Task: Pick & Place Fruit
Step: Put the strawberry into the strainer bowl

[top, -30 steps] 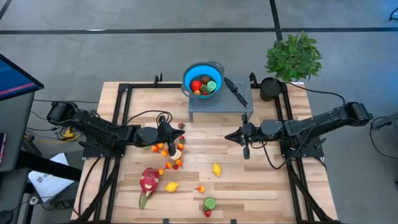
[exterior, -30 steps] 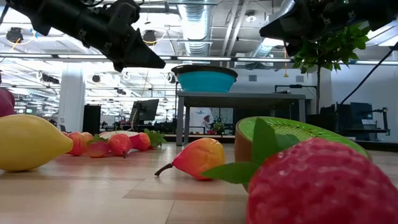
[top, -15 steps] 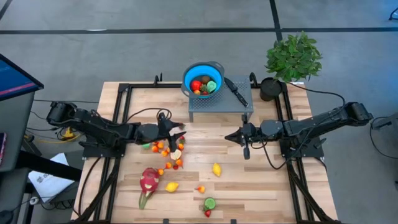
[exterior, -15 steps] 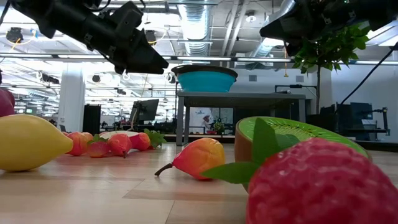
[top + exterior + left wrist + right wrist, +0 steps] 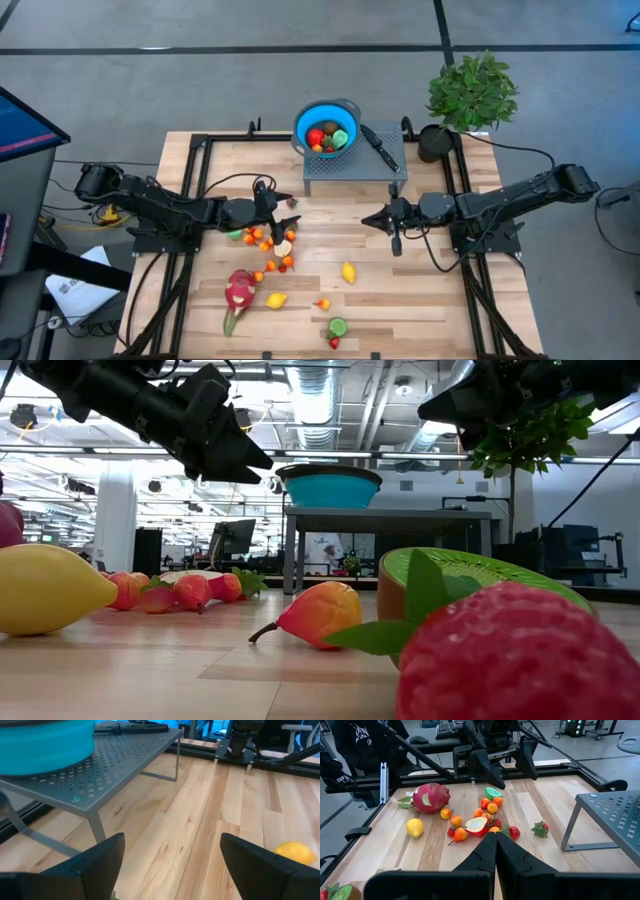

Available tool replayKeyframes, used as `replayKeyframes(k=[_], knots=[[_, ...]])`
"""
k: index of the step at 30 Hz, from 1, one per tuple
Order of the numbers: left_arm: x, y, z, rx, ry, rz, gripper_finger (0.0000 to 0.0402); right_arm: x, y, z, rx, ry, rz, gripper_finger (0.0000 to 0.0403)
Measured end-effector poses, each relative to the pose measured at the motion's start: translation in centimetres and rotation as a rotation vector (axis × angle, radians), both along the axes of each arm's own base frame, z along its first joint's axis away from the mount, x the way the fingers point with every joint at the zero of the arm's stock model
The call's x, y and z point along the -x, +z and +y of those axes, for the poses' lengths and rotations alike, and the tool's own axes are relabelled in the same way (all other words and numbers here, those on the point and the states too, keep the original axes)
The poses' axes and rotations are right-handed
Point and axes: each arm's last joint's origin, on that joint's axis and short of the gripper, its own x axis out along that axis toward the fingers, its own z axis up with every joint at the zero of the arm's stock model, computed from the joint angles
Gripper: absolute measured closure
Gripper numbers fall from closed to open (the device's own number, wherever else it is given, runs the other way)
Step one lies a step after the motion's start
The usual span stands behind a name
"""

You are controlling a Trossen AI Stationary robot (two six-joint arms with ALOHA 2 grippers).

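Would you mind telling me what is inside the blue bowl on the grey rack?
The blue bowl on the grey rack holds a red fruit, a green fruit and some smaller pieces. Anything beneath them is covered.

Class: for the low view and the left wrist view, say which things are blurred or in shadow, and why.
Low view: the strawberry nearest the lens is soft and oversized, and both arms are dark shapes against the bright ceiling lights. Left wrist view: the left gripper's own fingers are blurred, being so close.
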Motion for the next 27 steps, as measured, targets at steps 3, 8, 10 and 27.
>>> replayKeyframes(k=[3,8,10,27], knots=[[0.0,0.0,0.0,0.026,0.009,-0.010,0.0082,0.0,0.0,0.0,0.000,0.000,0.000,0.0403],[0.4,-0.7,0.0,0.077,0.030,-0.011,0.0088,0.0,0.0,0.0,0.000,0.000,0.001,0.0403],[0.8,-1.5,0.1,0.094,0.039,0.008,0.0089,0.0,0.0,0.0,0.000,0.000,0.001,0.0403],[3.1,-5.1,0.8,0.166,0.125,0.077,0.0093,0.0,0.0,0.0,0.001,0.000,0.003,0.0403]])
